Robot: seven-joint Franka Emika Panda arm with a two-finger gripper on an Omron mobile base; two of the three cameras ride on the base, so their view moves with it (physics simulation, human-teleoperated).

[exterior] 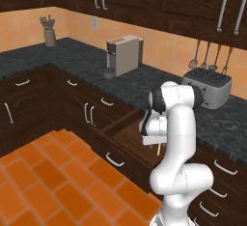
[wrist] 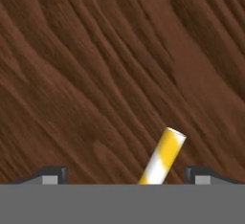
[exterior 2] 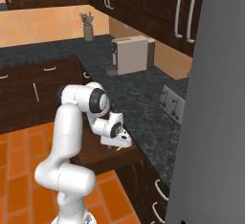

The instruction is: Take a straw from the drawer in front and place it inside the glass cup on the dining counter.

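Observation:
The dark wooden drawer stands pulled out under the black counter, its silver handle on the front. My gripper hangs over its inside, pointing down. In the hand view the drawer floor lies close below. The straw, striped yellow and white, rises at a slant between my two fingertips, which stand far apart and do not touch it. From the left base view the straw shows as a short yellow stick just under the hand. The gripper is open. The glass cup and dining counter are out of view.
On the black granite worktop stand a coffee machine, a toaster and a utensil jar. A tall grey appliance side rises at the right. Orange tiled floor lies to the left.

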